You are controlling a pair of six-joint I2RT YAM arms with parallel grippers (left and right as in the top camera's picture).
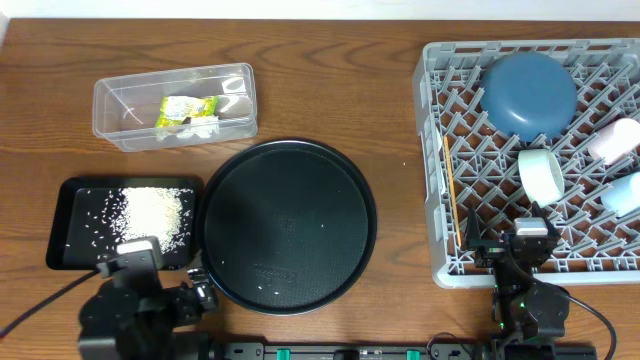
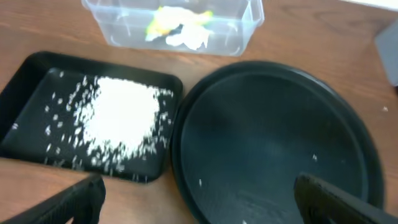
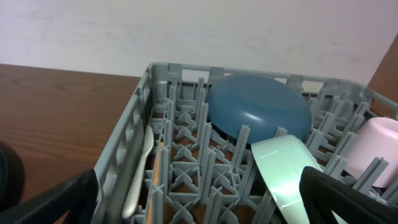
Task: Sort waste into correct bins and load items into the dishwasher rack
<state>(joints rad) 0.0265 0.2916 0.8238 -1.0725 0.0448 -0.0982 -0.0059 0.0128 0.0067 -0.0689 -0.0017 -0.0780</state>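
the rice lies heaped in the shallow black tray at the near left of the table, with stray grains scattered around the heap. a few more dot the big round tray just beside it. the yellow-green wrapper sits in the clear tub behind them. in the grey rack on the right, the blue bowl leans bottom-up at the back and the mint bowl stands on its side nearer. the pink cup and pale blue cup are by the right edge, and the chopstick and white utensil lie along the left wall. the left pincer hangs over the near edges of both trays, jaws wide apart and empty. the right pincer hangs at the rack's near edge, also spread wide, with nothing in it.
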